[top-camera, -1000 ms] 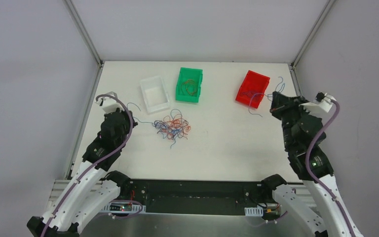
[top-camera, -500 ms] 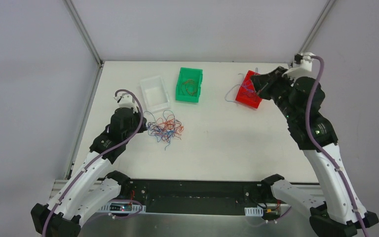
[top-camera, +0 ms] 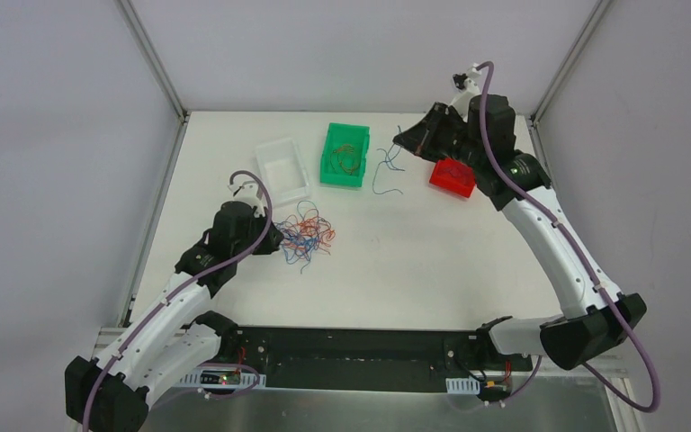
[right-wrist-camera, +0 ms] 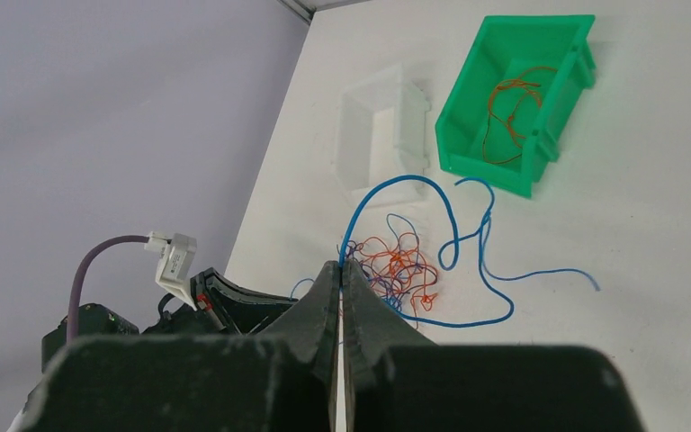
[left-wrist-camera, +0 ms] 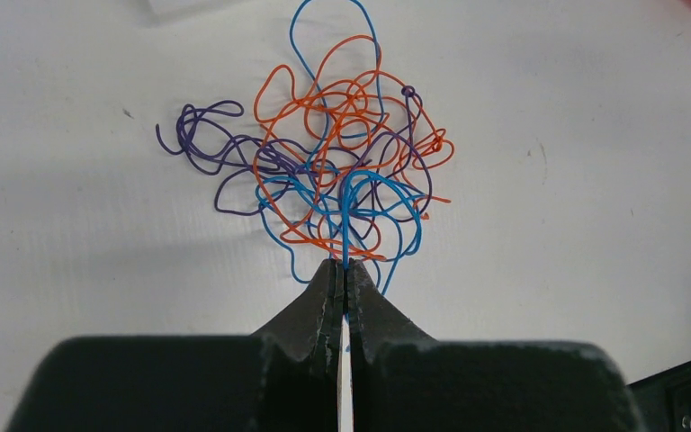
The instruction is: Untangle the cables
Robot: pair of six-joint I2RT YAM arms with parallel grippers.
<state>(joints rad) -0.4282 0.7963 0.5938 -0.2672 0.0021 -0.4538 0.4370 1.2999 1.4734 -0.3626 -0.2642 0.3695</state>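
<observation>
Sorting is partly done: thin orange wires [right-wrist-camera: 508,108] are lying in the green plastic bin [right-wrist-camera: 489,173]. The right gripper [right-wrist-camera: 342,266] is clamping a loose blue wire strand [right-wrist-camera: 414,177] aloft. The left gripper [left-wrist-camera: 344,268] is pinching the edge of the blue-orange-purple wire tangle [left-wrist-camera: 324,171], which is awaiting separation on the white table [left-wrist-camera: 594,135].

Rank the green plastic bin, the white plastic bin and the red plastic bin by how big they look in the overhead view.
1. Green plastic bin and white plastic bin: about alike, too close to rank.
1. Red plastic bin: about as big as the other two, though the right arm may hide its far edge.
</observation>
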